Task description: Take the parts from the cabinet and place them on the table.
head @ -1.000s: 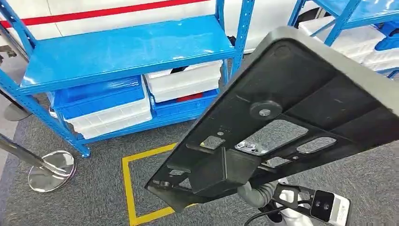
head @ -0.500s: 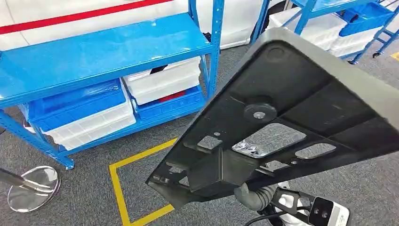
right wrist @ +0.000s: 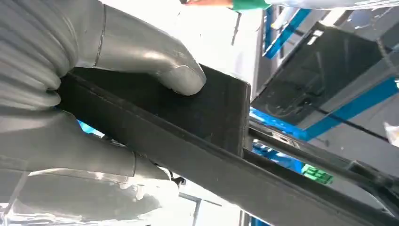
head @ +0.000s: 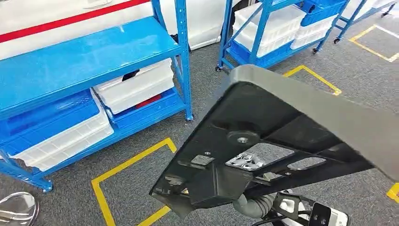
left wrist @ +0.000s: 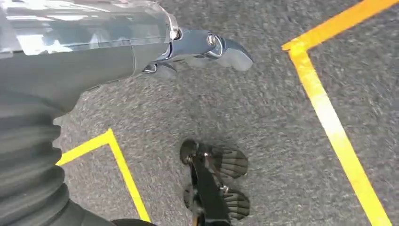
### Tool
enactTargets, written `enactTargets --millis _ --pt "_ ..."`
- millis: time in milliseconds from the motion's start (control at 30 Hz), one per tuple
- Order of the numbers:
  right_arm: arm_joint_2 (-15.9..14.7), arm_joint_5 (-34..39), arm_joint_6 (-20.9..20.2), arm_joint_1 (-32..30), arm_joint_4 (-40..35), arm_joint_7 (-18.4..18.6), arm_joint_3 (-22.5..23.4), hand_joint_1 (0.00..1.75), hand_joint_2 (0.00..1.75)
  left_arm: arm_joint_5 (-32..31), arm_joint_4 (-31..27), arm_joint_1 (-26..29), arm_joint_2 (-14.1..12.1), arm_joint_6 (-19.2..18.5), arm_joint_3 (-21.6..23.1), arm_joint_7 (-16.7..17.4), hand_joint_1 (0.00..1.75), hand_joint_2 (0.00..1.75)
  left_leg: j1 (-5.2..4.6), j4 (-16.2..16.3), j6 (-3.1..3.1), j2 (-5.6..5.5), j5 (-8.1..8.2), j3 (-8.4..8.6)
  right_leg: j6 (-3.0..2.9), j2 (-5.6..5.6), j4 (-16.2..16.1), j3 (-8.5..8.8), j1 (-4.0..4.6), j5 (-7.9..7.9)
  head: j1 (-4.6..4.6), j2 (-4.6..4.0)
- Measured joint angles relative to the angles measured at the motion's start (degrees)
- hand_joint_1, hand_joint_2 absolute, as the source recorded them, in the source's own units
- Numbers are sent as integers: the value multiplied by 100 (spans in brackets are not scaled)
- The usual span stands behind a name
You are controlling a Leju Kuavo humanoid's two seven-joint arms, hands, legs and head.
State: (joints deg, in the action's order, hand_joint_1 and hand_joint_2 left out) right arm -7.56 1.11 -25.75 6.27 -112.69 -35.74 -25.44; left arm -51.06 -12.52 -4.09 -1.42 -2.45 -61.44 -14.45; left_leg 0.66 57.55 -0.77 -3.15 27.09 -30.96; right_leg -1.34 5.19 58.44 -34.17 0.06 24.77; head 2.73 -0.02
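Our right robot hand (right wrist: 94, 94) grips the black part (head: 282, 141) above grey carpet (head: 235, 89), yellow floor tape (head: 117, 169), and blue shelving (head: 70, 61); our left robot hand (left wrist: 197, 47) hangs with fingers apart, holding nothing.

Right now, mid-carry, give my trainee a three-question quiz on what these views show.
1. True or false: the right hand grips the black panel.
2. What does the left hand hang over? A) grey carpet with yellow tape lines B) a blue shelf C) a white bin
3. Fill in: on the low level of the blue rack, white bins sit on top of ____ ones.

Key: 1 true; 2 A; 3 blue.
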Motion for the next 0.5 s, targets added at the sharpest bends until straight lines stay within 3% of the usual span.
enactTargets --millis 67,100,133,167,200,267,300,333,367,400,433,467,500 --pt "0 -8 55 -3 -4 0 -2 175 175 -6 -2 -7 -31 -4 -2 -15 0 175 -34 4 48 73 -19 -2 77 91 -31 -22 -32 -41 -2 0" --pt "-2 -9 72 2 -7 0 -2 175 175 -13 -2 -14 -33 -11 -2 -17 0 175 -6 -35 93 113 -53 0 113 133 -33 -37 -10 -52 -2 0" --pt "-2 -4 81 5 -9 0 -2 175 175 -15 -4 -30 -35 -13 -4 -17 0 175 21 -82 148 208 -96 8 125 -96 65 -67 -17 33 -2 0" --pt "-4 7 83 31 -18 0 -2 175 175 -15 -7 -27 -46 -13 -4 -28 0 175 9 -93 177 243 -102 -1 150 -320 281 -175 -4 216 -4 0" --pt "-4 26 90 57 -22 0 -2 175 175 -15 -9 -12 -50 -20 -4 -35 0 175 -5 -93 187 309 -103 -12 173 -420 703 -370 -19 471 -4 0" --pt "-4 81 114 83 -22 0 2 175 175 -57 -9 14 -57 -55 -9 -52 0 175 -15 -89 191 446 -100 -34 211 -464 1647 -811 -47 867 -2 0" --pt "-9 101 100 97 -22 0 13 175 175 -68 -9 14 -59 -68 -11 -52 0 175 -16 -88 190 511 -100 -38 225 -472 1832 -896 -55 876 -2 0" --pt "-11 116 64 132 -22 0 26 175 175 -77 -9 9 -61 -74 -11 -59 0 175 -15 -88 187 576 -98 -36 236 -488 1717 -832 -67 749 -2 0" --pt "-11 118 46 180 -22 0 35 175 175 -88 -9 4 -61 -83 -9 -61 0 175 -15 -87 177 629 -90 -28 238 -512 1367 -636 -79 536 -2 0" --pt "-13 118 44 222 -22 0 46 175 175 -101 -9 -1 -59 -90 -11 -66 0 175 -15 -87 161 685 -80 -10 230 -574 799 -323 -81 274 -2 0" --pt "-13 118 46 251 -22 0 63 175 175 -101 -9 -9 -59 -94 -9 -68 0 175 -16 -86 140 722 -66 13 209 -730 249 -11 -75 72 -2 0" --pt "-13 118 44 290 -22 0 74 175 175 -98 -9 -8 -61 -94 -9 -68 0 175 -54 -82 106 768 -47 23 169 -954 -25 119 -5 163 -4 0" --pt "-13 120 44 304 -22 0 79 175 175 -98 -9 -9 -61 -94 -9 -72 0 175 -63 -63 75 799 -38 19 109 -858 -41 99 0 118 -2 0"
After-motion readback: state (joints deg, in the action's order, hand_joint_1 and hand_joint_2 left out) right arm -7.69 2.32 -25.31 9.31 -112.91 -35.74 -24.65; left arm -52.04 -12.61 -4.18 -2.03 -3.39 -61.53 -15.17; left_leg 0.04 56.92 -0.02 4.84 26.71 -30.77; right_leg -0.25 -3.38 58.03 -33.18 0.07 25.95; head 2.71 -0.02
